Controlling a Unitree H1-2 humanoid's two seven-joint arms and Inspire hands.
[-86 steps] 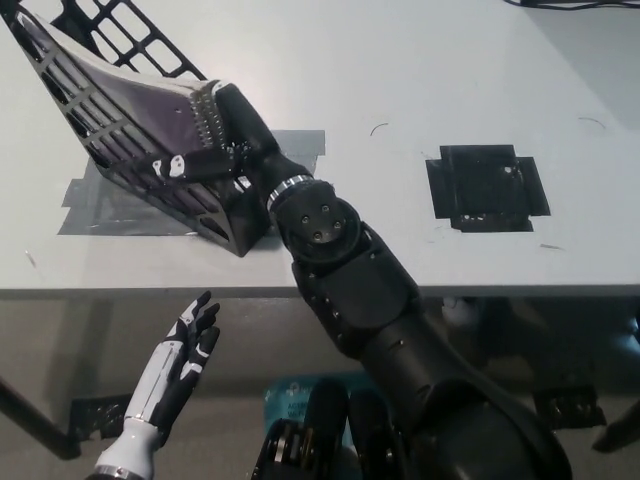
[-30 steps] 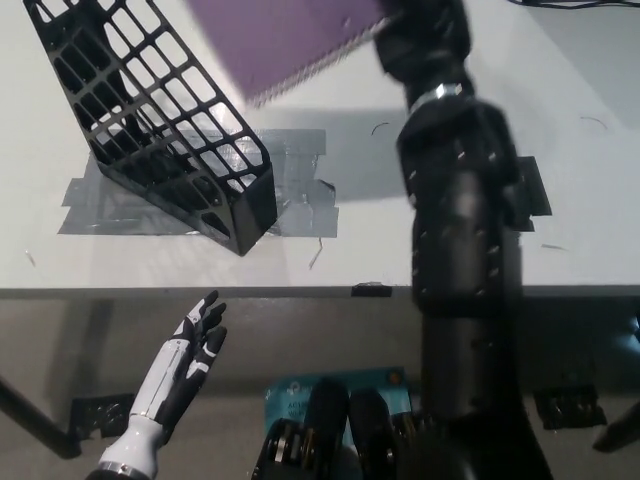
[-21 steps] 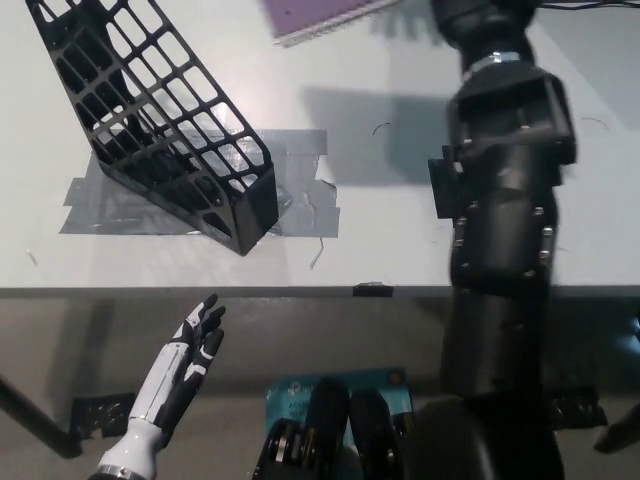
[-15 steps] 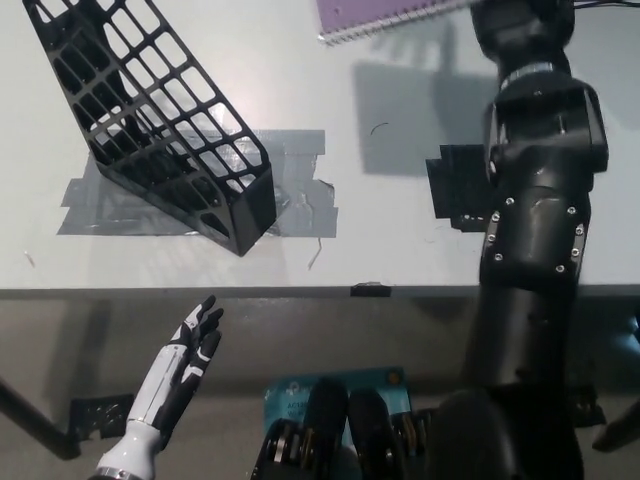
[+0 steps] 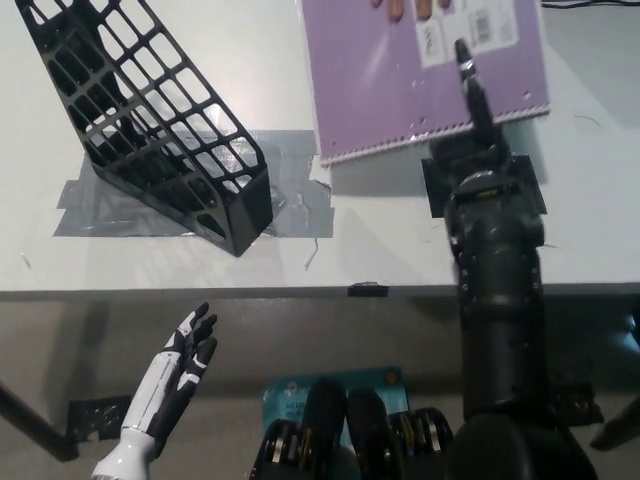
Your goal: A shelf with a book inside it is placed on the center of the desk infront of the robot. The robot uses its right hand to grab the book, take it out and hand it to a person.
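The purple spiral-bound book (image 5: 400,75) is out of the shelf and hangs over the desk's far middle, cover up. My black right hand (image 5: 472,120) is shut on its near right edge, one finger lying across the cover. A person's fingertips (image 5: 400,8) grip the book's far edge at the top of the picture. The black mesh shelf (image 5: 150,130) stands tilted and empty on the left of the desk. My white left hand (image 5: 178,372) rests open below the desk's front edge at lower left.
Grey tape (image 5: 290,205) holds the shelf to the white desk (image 5: 120,265). A black tape square (image 5: 535,185) lies partly behind my right forearm. A small black piece (image 5: 367,290) sits on the desk's front edge. Cables (image 5: 590,4) run along the far right.
My right hand drew the book out of the shelf, swung it right and away, then turned it cover up. A person's fingers now hold its far edge. The left hand barely moved.
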